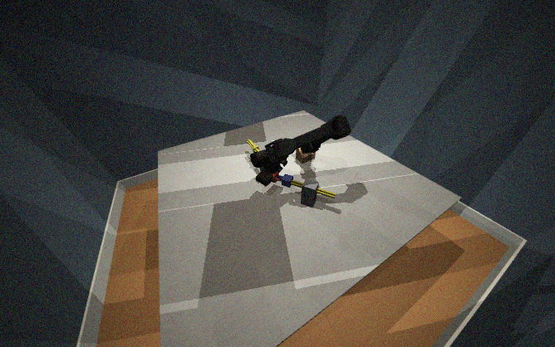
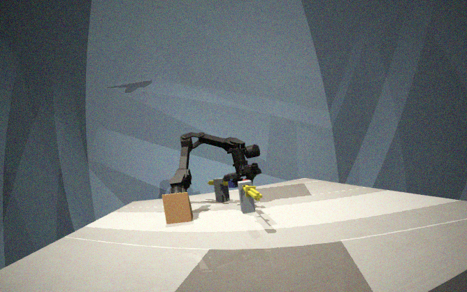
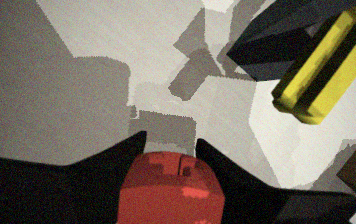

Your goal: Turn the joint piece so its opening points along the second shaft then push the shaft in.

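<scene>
My gripper (image 3: 171,139) (image 1: 272,178) (image 2: 242,178) is shut on the red joint piece (image 3: 170,187) (image 1: 276,178), which sits between the two black fingers low over the table. A blue joint part (image 1: 287,179) joins it to a yellow shaft (image 1: 321,191) that runs through a dark block (image 1: 309,196). Another yellow shaft (image 1: 252,145) sticks out from under the arm at the upper left. The wrist view shows a yellow shaft end (image 3: 317,75) in a dark block (image 3: 270,45) at the upper right, apart from the red piece. The joint's opening is hidden.
A brown box (image 1: 304,155) (image 2: 177,207) stands near the arm's base. In the exterior view a grey block (image 2: 247,202) with a yellow shaft (image 2: 252,192) and a darker block (image 2: 221,191) stand under the arm. A raised rim (image 1: 490,224) runs around the orange floor.
</scene>
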You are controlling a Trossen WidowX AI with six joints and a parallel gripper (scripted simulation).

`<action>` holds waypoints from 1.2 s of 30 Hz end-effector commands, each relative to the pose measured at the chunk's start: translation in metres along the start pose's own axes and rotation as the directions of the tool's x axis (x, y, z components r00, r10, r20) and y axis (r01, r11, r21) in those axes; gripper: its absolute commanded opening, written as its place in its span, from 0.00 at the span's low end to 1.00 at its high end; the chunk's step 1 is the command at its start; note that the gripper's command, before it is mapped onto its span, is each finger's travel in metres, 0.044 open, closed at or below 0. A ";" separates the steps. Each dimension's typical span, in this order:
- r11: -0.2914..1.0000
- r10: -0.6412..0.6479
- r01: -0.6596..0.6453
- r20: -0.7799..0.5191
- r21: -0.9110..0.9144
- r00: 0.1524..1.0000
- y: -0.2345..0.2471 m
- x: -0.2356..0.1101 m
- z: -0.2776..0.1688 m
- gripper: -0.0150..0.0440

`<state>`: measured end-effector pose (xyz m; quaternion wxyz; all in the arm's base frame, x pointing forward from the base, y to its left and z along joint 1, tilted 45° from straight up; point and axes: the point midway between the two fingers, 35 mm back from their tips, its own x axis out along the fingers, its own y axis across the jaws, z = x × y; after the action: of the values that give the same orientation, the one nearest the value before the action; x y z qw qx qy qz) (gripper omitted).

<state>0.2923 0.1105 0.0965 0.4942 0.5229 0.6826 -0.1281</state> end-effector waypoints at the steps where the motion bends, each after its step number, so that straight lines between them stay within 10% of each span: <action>1: 0.999 -0.009 0.009 0.012 0.046 1.000 -0.002 -0.001 0.000 0.25; 36: 0.996 -0.018 0.017 0.013 0.089 1.000 -0.004 -0.001 0.000 0.25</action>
<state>0.2892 0.1086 0.0957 0.4758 0.5361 0.6783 -0.1615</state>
